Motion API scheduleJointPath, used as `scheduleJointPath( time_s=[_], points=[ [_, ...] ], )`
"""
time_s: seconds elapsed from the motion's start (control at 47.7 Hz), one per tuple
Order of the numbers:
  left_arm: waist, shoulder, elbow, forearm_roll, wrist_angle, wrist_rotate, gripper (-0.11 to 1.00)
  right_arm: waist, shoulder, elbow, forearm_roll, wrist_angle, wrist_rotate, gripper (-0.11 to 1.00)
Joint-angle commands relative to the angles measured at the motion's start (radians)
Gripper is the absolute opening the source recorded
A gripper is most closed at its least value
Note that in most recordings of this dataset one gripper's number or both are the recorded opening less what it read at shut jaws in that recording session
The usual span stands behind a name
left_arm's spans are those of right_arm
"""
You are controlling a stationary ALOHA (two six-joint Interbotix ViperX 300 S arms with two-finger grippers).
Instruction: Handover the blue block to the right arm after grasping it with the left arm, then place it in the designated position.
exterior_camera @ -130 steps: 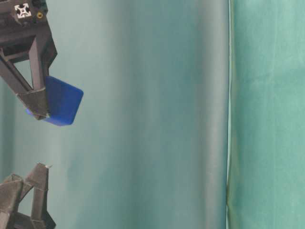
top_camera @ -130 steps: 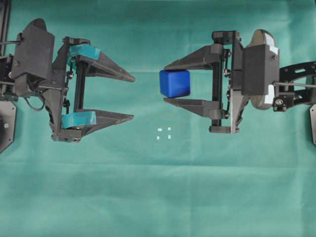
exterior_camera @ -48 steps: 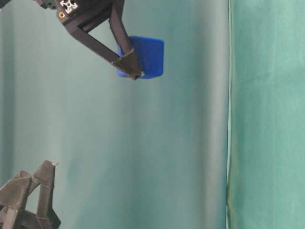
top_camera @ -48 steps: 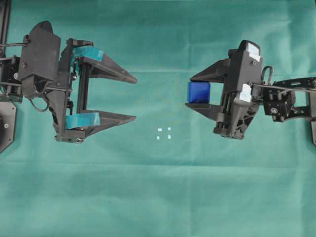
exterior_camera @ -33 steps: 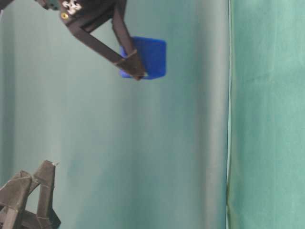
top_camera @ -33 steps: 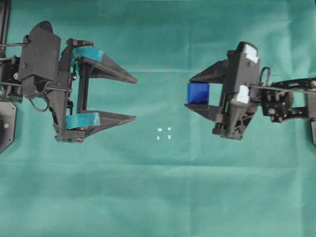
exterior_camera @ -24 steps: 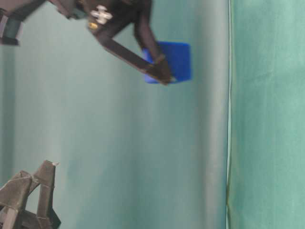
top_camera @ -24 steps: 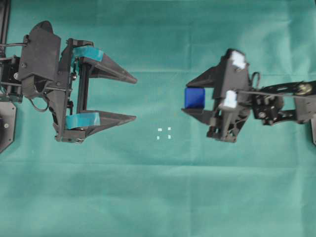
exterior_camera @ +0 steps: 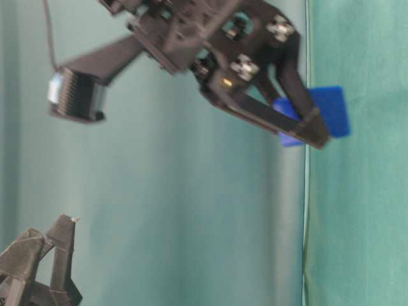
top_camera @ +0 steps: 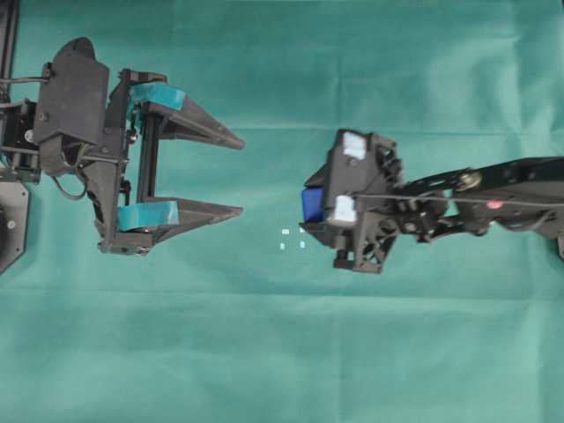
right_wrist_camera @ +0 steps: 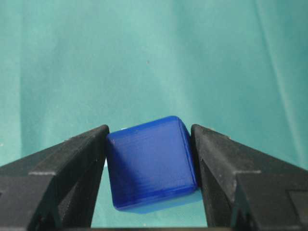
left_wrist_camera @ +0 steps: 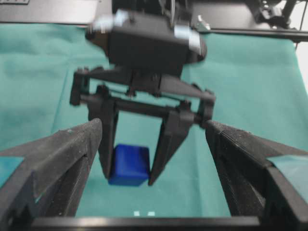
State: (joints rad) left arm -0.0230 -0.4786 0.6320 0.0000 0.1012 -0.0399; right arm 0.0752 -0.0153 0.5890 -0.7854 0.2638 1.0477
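The right gripper (right_wrist_camera: 149, 192) pinched the blue block (right_wrist_camera: 151, 163) squarely between its jaws; the left gripper (top_camera: 236, 176) stood spread, empty. Placement required lowering the cube level onto the white marks (top_camera: 293, 238) just ahead of the jaws.

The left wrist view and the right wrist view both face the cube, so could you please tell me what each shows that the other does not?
Only the left wrist view shows the left gripper, its teal-taped fingers spread wide and empty, the right gripper's body, and white marks on the cloth below. Only the right wrist view shows the fingertips' contact up close. Both show the blue block clamped in the right gripper over green cloth.
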Motion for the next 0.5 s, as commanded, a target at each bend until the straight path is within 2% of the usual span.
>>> scheduleJointPath(
  time_s=[0.0,0.482],
  points=[
    [0.002,-0.006,-0.026,-0.002,-0.003,0.002,1.00,0.000,0.020,-0.040,0.002,-0.015,0.002,0.59],
    [0.002,-0.006,-0.026,-0.002,0.000,0.002,1.00,-0.008,0.172,-0.091,0.012,-0.132,0.003,0.59]
  ],
)
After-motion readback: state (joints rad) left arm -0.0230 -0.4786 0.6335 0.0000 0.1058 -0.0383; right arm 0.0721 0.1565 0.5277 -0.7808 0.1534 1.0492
